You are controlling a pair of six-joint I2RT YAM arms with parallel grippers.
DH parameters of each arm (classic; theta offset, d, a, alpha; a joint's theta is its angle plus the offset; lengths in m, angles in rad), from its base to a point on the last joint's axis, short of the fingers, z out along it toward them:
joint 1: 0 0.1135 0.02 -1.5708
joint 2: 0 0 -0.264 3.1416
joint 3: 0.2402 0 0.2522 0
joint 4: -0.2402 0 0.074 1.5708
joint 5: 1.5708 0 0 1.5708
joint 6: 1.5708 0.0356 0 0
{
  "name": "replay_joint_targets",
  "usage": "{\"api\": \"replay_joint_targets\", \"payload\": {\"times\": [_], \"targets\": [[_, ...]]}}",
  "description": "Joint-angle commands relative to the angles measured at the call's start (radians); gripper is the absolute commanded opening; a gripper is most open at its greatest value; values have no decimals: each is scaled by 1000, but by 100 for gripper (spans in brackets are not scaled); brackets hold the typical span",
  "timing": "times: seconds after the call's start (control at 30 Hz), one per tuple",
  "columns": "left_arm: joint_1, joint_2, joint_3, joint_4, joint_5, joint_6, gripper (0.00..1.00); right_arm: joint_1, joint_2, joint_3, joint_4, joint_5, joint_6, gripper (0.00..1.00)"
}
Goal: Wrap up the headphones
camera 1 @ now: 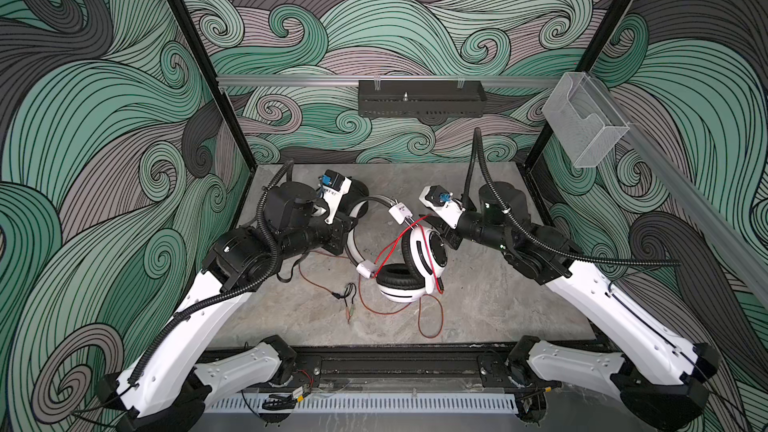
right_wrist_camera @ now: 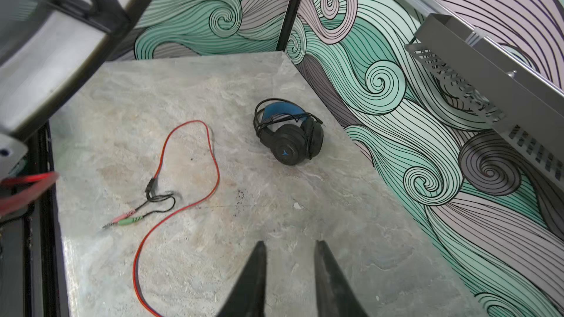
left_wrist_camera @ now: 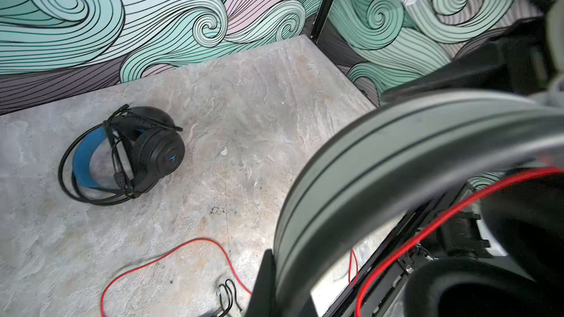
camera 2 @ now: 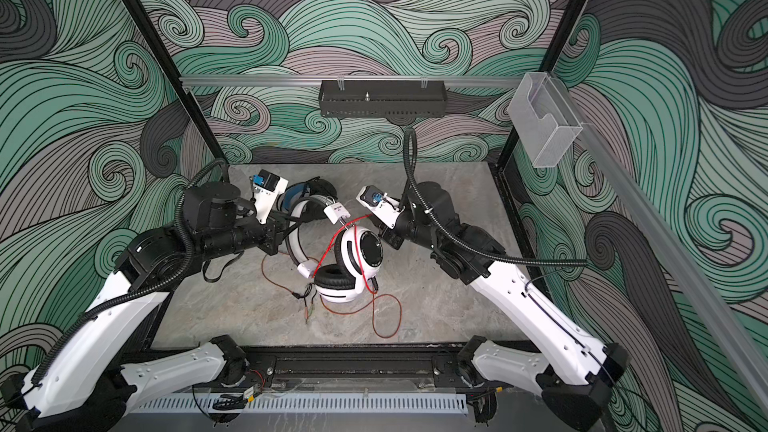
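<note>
From where I stand, the left gripper (camera 1: 347, 239) is clamped on the headband (left_wrist_camera: 396, 154) of the white headset (camera 1: 422, 257). The headset hangs above mid-tabletop (camera 1: 507, 305), and its red cable (camera 1: 388, 312) trails loose on the near side. The right gripper (right_wrist_camera: 290, 243) hangs just right of it, jaws parted and empty. The black headset (left_wrist_camera: 146, 150) lies toward the far left with its cable wound round it.

No wording could be read. A blue arrowhead emblem (left_wrist_camera: 173, 158) marked the round earcup of the black, blue-lined over-ear headset (left_wrist_camera: 143, 144). Tiny dark print on the slider block (camera 1: 401, 213) of the white plastic headset (camera 1: 399, 296) was too small to read.
</note>
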Motion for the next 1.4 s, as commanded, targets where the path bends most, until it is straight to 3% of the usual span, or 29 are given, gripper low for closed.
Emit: {"api": "replay_joint_targets", "payload": {"times": [0.0, 0.13, 0.57, 0.97, 1.2, 1.37], "targets": [[-4, 0, 77, 85, 76, -63, 0, -21, -29, -47, 146, -101, 104, 46], [-4, 22, 112, 75, 71, -70, 0, -33, -36, -90, 217, -160, 162, 58], [0, 136, 328, 86, -16, -224, 0, -41, -123, -363, 530, -260, 499, 60], [11, 209, 453, 171, -146, -325, 0, -40, -73, -575, 720, -311, 666, 46], [36, 278, 569, 175, -162, -387, 0, -28, -14, -606, 748, -324, 671, 37], [67, 288, 572, 230, -183, -477, 0, -1, 22, -613, 730, -271, 662, 29]]}}
